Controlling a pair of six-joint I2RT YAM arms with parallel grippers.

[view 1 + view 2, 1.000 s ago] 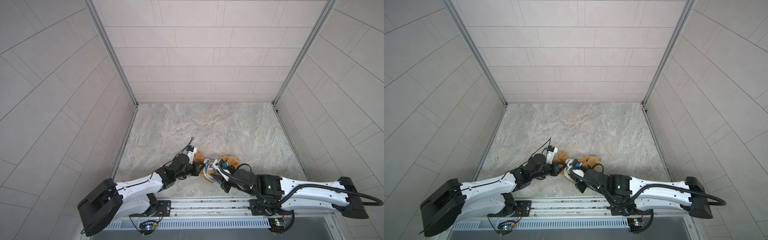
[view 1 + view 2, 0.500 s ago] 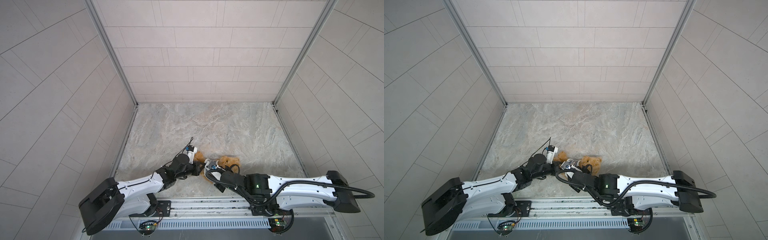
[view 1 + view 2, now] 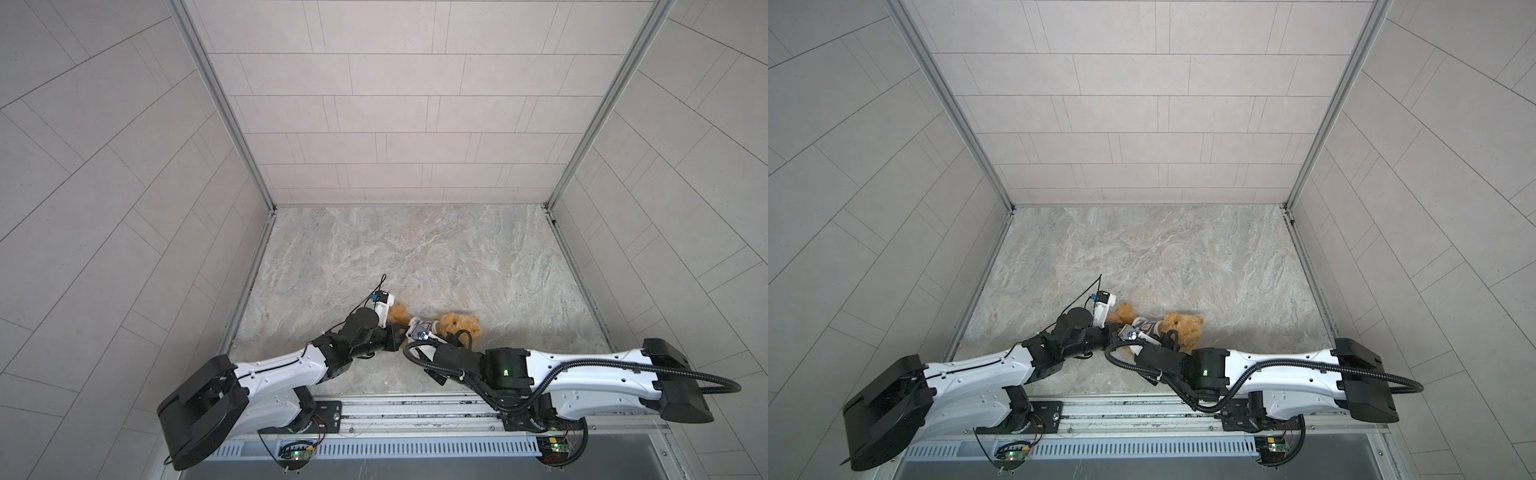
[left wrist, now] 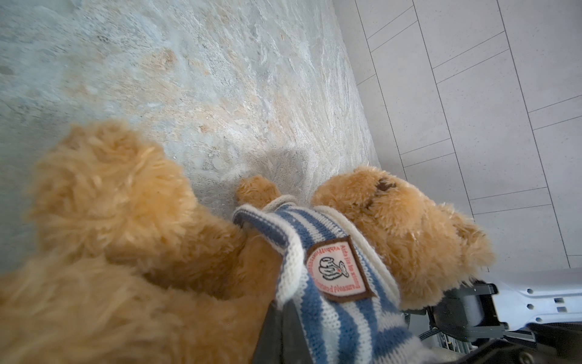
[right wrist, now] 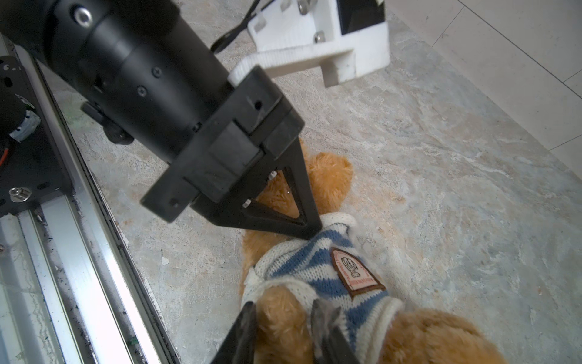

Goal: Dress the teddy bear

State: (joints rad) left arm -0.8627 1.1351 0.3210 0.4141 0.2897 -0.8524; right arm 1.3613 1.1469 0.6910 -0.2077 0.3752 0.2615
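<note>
Fluffy golden-brown plush teddy bear (image 3: 459, 328) on marbled counter (image 3: 415, 249), near front edge. Blue-white striped knit shirt (image 4: 318, 230) over head, bunched at chest. Hem pinched by left gripper (image 5: 310, 231), jaws shut. Arm clasped by right gripper (image 5: 285, 307), jaws half-closed. Pull-down judged outstanding.

I record: left arm (image 3: 274, 372) and right arm (image 3: 590, 374) white-shelled, black-jointed; black corrugated conduit (image 3: 706, 375) on right; left hand (image 5: 311, 231) black, triangular-framed.

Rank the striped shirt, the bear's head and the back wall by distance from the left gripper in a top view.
1. Striped shirt, right at the left gripper.
2. Bear's head, just beyond, rightward.
3. Back wall, far across the table.
</note>
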